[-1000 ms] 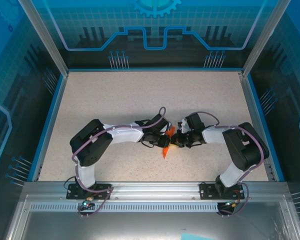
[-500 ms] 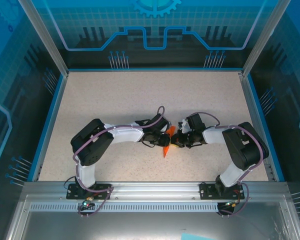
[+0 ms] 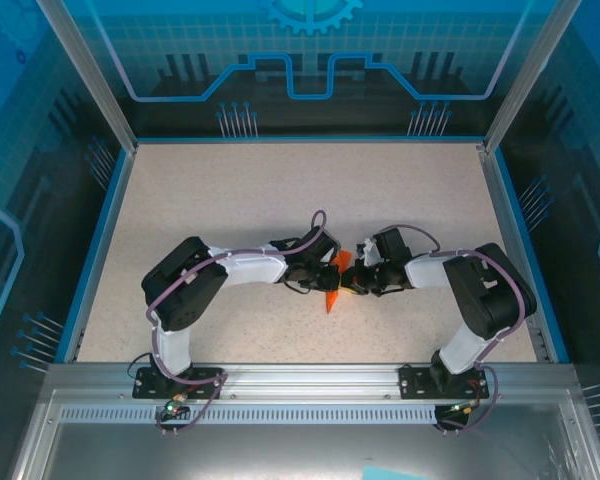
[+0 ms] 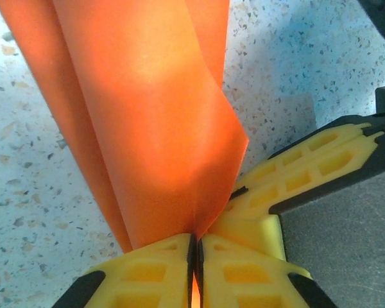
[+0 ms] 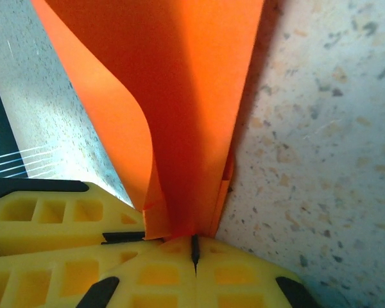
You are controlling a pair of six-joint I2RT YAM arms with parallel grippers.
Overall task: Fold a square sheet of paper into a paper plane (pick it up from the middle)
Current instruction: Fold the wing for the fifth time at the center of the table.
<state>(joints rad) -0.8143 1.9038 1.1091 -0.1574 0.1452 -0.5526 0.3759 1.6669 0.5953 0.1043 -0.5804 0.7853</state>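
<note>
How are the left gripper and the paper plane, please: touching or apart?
Touching. The left wrist view shows the left gripper shut on the paper plane.

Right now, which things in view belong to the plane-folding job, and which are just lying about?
Part of the job:
- paper plane, orange, folded to a narrow dart
- left gripper, shut on the plane's edge
- right gripper, shut on the plane from the other side

Not part of it (fixtures):
- speckled table
- blue enclosure walls
- aluminium rail holding the arm bases
</note>
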